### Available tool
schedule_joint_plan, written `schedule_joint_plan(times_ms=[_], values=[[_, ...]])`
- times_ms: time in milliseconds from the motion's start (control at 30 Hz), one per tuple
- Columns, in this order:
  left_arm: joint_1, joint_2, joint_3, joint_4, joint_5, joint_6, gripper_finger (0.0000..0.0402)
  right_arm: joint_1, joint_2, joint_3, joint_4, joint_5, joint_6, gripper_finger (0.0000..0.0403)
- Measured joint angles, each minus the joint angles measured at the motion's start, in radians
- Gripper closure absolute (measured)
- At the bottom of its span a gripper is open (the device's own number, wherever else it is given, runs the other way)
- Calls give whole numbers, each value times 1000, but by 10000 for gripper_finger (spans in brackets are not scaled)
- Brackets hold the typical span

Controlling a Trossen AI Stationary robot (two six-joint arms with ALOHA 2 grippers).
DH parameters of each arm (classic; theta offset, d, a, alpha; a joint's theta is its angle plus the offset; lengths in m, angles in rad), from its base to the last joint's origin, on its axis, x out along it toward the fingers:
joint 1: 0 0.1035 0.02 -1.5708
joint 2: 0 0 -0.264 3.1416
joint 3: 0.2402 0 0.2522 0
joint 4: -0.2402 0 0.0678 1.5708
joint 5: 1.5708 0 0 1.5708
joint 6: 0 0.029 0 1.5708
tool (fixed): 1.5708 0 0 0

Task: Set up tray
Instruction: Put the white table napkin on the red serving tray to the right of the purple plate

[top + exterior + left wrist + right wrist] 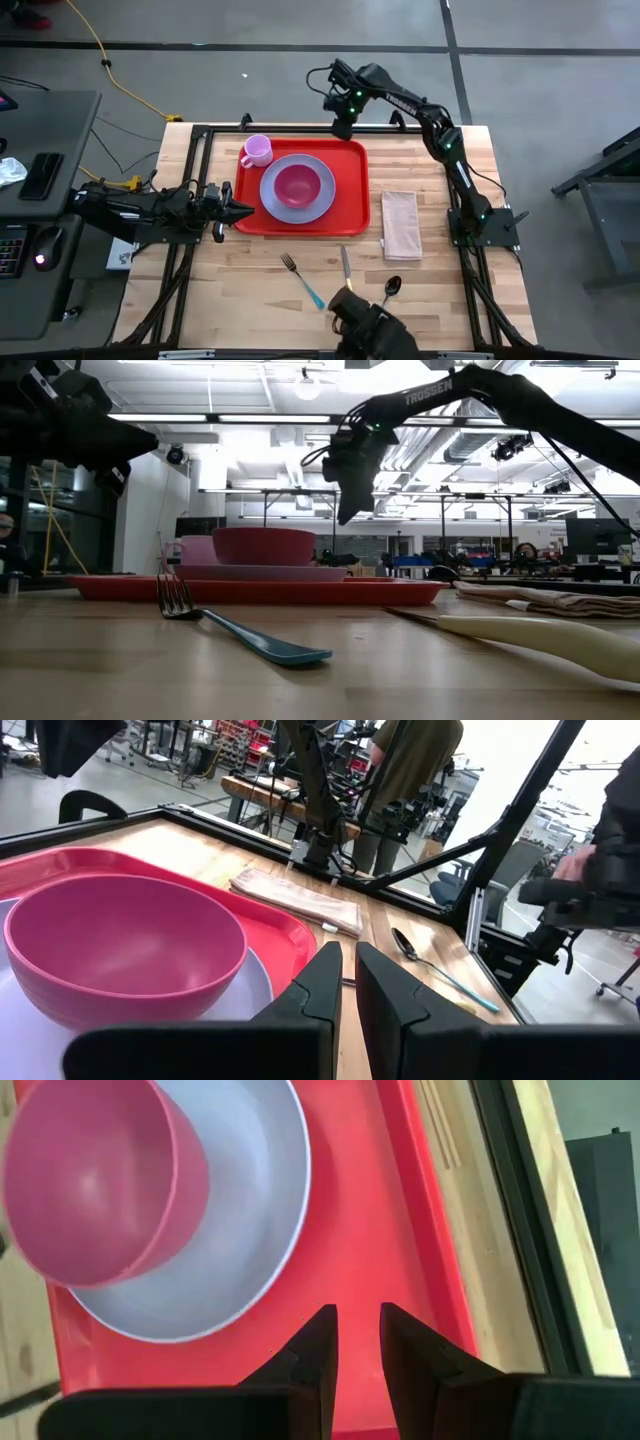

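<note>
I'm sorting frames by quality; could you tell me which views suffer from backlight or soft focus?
Low view: bright ceiling lights leave the right gripper silhouetted; the nearby knife is soft. Left wrist view: bright background, the bowl evenly lit. High view: even light over the tray.

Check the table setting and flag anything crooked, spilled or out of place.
Nothing is spilled or broken. The fork lies slanted on the bare table, while the knife beside it lies nearly straight. Fork, knife, spoon and napkin all sit off the red tray, which holds only plate, bowl and cup.
</note>
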State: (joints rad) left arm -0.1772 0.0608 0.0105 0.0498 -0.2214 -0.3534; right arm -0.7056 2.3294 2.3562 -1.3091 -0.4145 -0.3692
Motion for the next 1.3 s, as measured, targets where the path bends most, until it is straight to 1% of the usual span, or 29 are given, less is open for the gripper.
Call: schedule_joint_plan(times_ms=[133, 367, 600, 867, 1133, 1300], values=[[0, 0, 0, 0, 0, 0, 337, -20, -14, 0, -3, 0, -17, 346], [0, 0, 0, 0, 0, 0, 337, -63, -64, 0, 3, -7, 4, 346], [0, 0, 0, 0, 0, 0, 337, -103, -147, -1, 8, -106, -12, 346], [0, 0, 0, 0, 0, 0, 337, -87, -221, -3, 0, -117, -14, 346], [0, 0, 0, 0, 0, 0, 337, -77, -293, -3, -54, -118, -16, 346], [0, 0, 0, 0, 0, 0, 337, -77, -311, -3, -89, -111, -17, 346]])
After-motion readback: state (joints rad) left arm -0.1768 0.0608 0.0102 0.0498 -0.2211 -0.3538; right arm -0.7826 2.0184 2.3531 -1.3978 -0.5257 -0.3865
